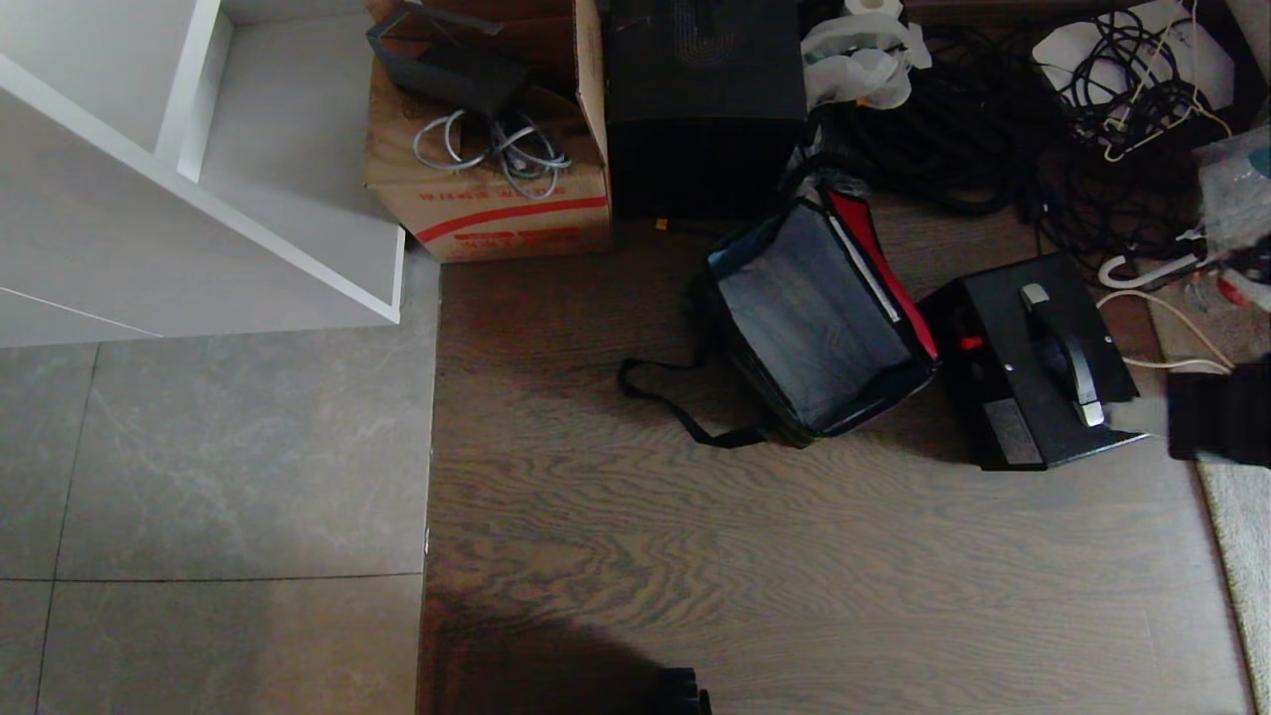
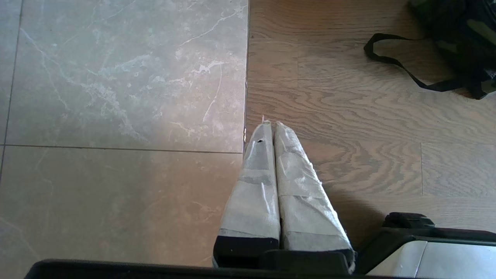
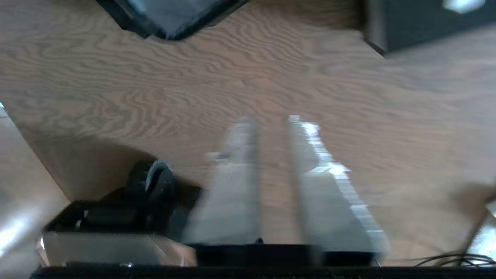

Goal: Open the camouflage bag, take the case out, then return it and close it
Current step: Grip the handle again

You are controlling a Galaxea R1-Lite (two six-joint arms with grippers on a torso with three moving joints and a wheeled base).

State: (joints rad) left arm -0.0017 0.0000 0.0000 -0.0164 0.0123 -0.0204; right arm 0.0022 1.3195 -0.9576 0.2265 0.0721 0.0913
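Observation:
The camouflage bag (image 1: 814,318) lies open on the wood floor, showing its grey inside and red lining, with its black strap (image 1: 675,402) trailing to the left. The black case (image 1: 1033,362) with its silver-bracketed handle rests on the floor just right of the bag, outside it. My right gripper (image 1: 1127,417) comes in from the right edge beside the case's near corner. In the right wrist view, the right gripper (image 3: 271,118) is open and empty above bare wood, and the bag (image 3: 174,15) and case (image 3: 426,23) lie beyond. My left gripper (image 2: 270,123) hangs shut and parked over the tile-wood seam.
A brown carton (image 1: 496,199) with cables and a tall black box (image 1: 705,99) stand behind the bag. A tangle of black cables (image 1: 1092,99) fills the back right. A white shelf unit (image 1: 199,199) is at the left and a pale rug (image 1: 1241,556) at the right.

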